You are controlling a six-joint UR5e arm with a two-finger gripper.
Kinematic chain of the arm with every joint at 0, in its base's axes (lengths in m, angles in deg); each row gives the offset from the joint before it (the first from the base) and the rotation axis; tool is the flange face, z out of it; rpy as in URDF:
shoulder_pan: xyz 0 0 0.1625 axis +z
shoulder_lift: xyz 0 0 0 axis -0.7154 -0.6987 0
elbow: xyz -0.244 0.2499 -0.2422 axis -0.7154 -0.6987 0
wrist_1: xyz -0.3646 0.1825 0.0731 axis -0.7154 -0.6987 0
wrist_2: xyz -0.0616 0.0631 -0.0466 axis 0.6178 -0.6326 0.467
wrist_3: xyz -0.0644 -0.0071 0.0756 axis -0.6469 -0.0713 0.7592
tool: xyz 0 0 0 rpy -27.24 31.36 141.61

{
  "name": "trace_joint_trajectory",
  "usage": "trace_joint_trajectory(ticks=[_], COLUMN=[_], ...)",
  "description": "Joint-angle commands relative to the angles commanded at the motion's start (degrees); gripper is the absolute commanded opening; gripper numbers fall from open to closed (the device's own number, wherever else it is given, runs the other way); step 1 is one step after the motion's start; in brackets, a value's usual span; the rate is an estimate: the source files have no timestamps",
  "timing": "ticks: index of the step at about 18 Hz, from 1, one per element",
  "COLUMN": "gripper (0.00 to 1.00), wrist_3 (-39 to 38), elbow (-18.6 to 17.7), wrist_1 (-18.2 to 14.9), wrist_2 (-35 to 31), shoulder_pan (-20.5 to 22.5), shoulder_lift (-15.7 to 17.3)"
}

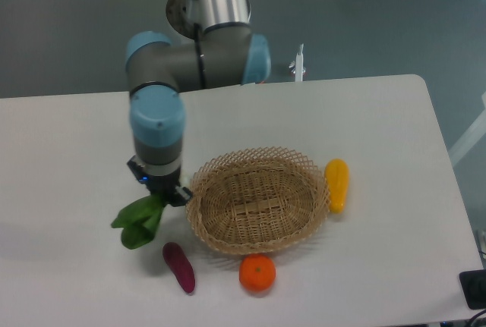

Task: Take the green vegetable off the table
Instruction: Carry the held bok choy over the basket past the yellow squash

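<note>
Bok choy caught at its stem end, leaves dangling.

The green vegetable [140,221] hangs from the gripper [162,190], which is clamped on its top end just left of the wicker basket [258,199], with the dark leaves drooping down and left over the white tabletop [68,160]. A purple oblong veggie [179,267] lies just near of it, an orange [257,272] sits at the basket's near edge, and a yellow veggie [337,184] rests just right of the basket.
</note>
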Motion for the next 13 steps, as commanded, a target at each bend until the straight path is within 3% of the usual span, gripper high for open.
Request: trace_joint_trajectory(ticks=[3,8,13], gripper=[0.25,0.26,0.26], wrist_3=[1.67,4.13,8.52], elbow=[2.29,8.52,12.3], wrist_1=[0.0,0.0,0.52], wrist_2=[-0.17,-0.53,-1.75], shoulder_pan=[2.81,6.77,11.25], shoulder_lift=[-0.52,-4.12,-6.94])
